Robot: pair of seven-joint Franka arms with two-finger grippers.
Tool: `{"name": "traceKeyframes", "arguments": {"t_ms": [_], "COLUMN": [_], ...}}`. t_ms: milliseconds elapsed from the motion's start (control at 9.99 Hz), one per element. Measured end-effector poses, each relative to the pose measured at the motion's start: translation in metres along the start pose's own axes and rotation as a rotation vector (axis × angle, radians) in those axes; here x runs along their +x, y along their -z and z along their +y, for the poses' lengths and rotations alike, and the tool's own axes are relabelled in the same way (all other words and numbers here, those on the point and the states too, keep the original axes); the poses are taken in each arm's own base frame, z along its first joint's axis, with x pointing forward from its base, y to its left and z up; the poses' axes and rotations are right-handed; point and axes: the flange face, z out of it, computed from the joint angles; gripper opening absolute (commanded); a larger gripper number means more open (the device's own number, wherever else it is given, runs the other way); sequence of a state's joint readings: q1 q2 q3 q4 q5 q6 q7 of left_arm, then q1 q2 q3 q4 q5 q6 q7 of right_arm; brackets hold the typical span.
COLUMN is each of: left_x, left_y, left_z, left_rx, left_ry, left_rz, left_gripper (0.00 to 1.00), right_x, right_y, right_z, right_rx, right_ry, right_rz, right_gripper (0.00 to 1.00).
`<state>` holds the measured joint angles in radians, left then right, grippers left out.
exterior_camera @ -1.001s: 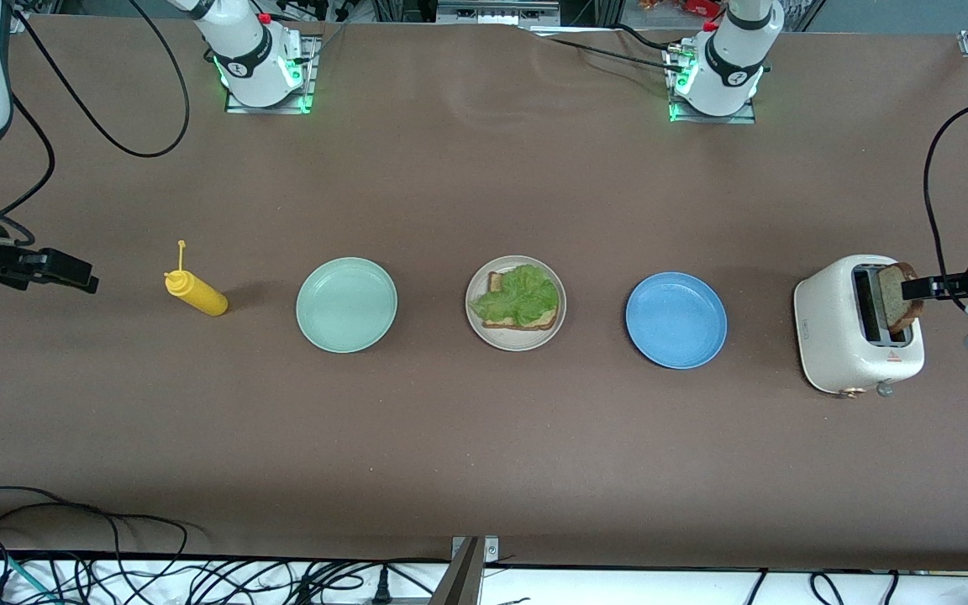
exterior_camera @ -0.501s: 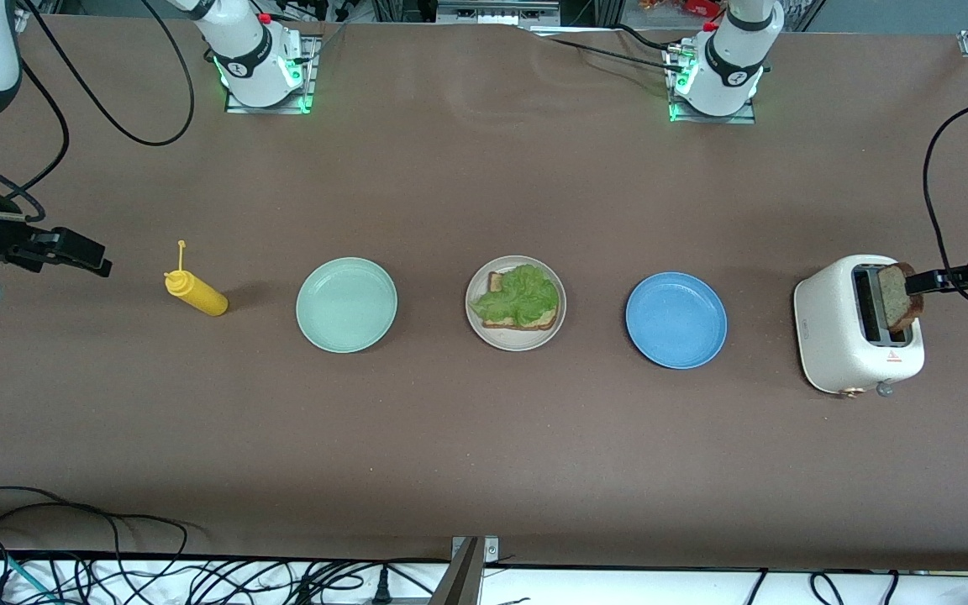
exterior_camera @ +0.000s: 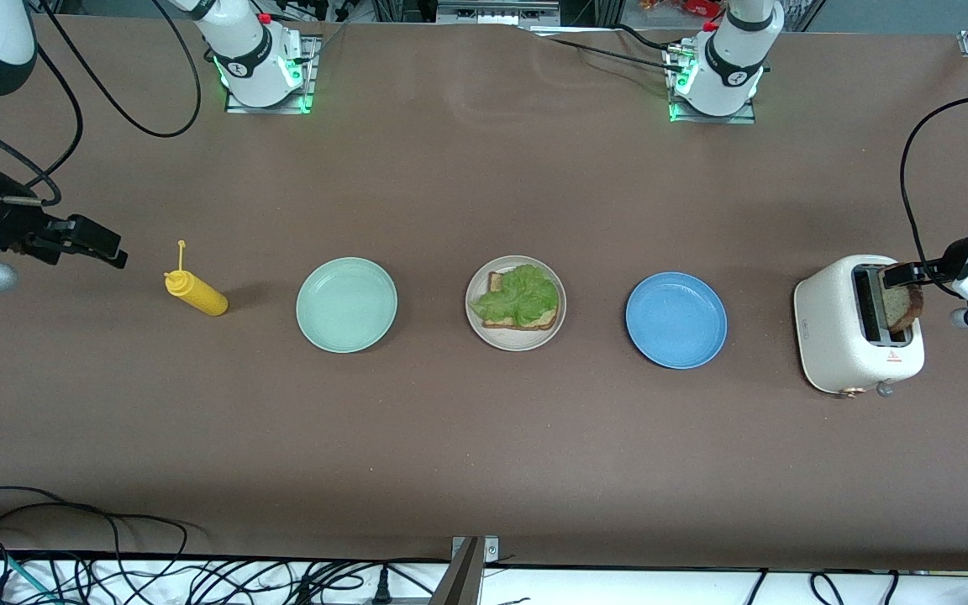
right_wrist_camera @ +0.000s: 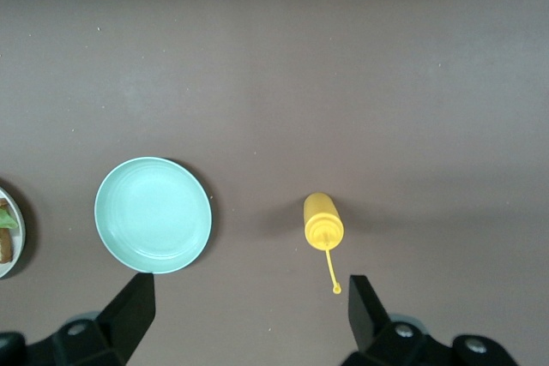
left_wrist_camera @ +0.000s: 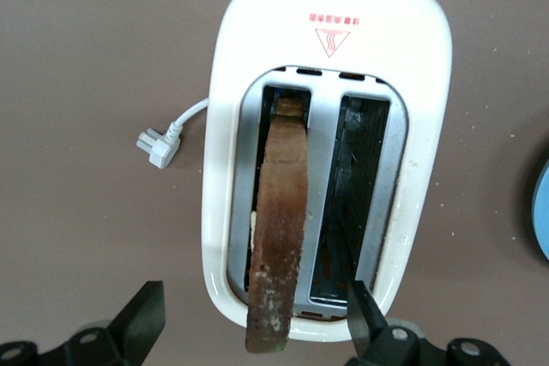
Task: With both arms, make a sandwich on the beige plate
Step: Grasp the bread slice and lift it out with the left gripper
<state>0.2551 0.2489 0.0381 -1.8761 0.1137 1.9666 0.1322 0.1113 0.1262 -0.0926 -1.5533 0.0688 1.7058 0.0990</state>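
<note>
The beige plate (exterior_camera: pixel 474 323) sits mid-table with a toast slice (exterior_camera: pixel 544 322) on it and a ruffled lettuce leaf (exterior_camera: pixel 520 296) lying on that slice. A second toast slice (exterior_camera: pixel 904 309) (left_wrist_camera: pixel 279 237) stands upright in one slot of the white toaster (exterior_camera: pixel 845 344) (left_wrist_camera: pixel 232 152) at the left arm's end of the table. My left gripper (exterior_camera: pixel 900 276) (left_wrist_camera: pixel 256 319) is open over the toaster, its fingers astride the slice's top edge with a gap on each side. My right gripper (exterior_camera: pixel 106 248) (right_wrist_camera: pixel 249 297) hangs open and empty over bare table beside the yellow bottle (exterior_camera: pixel 195 292) (right_wrist_camera: pixel 323 222).
A mint green plate (exterior_camera: pixel 346 304) (right_wrist_camera: pixel 153 214) lies between the bottle and the beige plate. A blue plate (exterior_camera: pixel 676 319) lies between the beige plate and the toaster. The toaster's loose plug (left_wrist_camera: pixel 157 145) rests on the table beside it. Cables run along the table's front edge.
My left gripper has shifted over the toaster so that its fingers straddle the standing slice. My right gripper has drifted toward the yellow bottle.
</note>
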Motion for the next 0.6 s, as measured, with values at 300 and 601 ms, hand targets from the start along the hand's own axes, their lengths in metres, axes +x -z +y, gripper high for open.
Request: {"name": "traceKeyframes", "arguments": {"t_ms": [300, 601], "left_x": [-0.003, -0.004], "left_y": [-0.008, -0.009], "left_z": [-0.003, -0.004], "left_rx": [-0.004, -0.005], "left_ry": [-0.009, -0.071], "left_rz": [-0.012, -0.015], "left_gripper": [0.0, 0.0], "right_x": [-0.01, -0.013], "right_y": [0.021, 0.031], "right_z": [0.006, 0.021], "right_rx": [-0.062, -0.065], "right_ry": [-0.009, -0.031], "right_rz": [0.04, 0.055], "right_gripper": [1.0, 1.0]}}
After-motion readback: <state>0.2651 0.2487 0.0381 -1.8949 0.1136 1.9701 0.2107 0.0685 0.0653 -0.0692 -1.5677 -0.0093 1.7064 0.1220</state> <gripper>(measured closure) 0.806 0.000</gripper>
